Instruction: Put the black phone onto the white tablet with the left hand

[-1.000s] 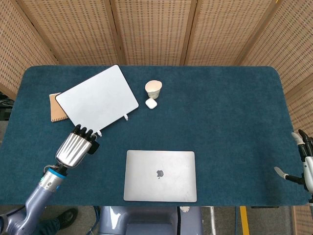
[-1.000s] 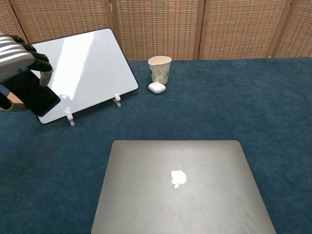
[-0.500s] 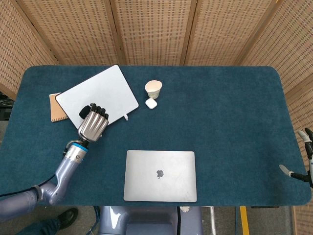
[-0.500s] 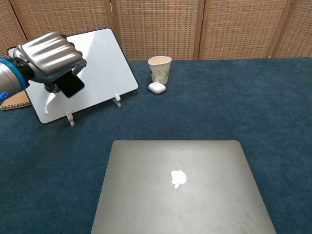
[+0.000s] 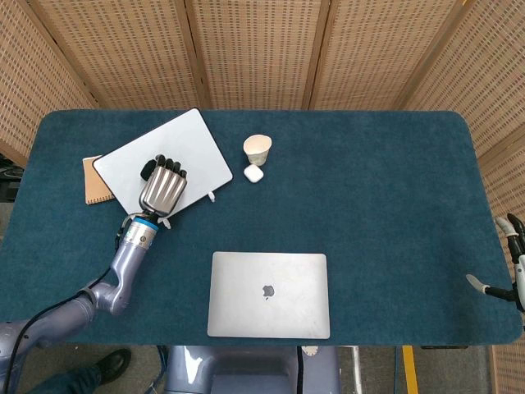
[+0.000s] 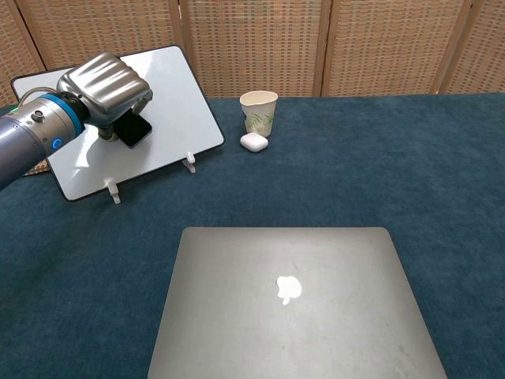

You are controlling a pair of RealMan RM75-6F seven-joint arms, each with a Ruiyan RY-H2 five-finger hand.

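Note:
The white tablet lies tilted on small clips at the table's back left. My left hand hovers over its lower middle, fingers curled around the black phone, which juts out from under the fingers in the chest view. In the head view the phone's end sticks out left of the fingers. Whether the phone touches the tablet I cannot tell. My right hand shows only partly at the right edge of the head view, off the table, holding nothing, fingers apart.
A paper cup and a white earbud case stand right of the tablet. A closed silver laptop lies at the front centre. A brown notebook peeks from under the tablet's left side.
My left hand carried the phone from the tablet's lower left corner up and right, over the tablet's surface. The right hand shifted slightly at the frame edge.

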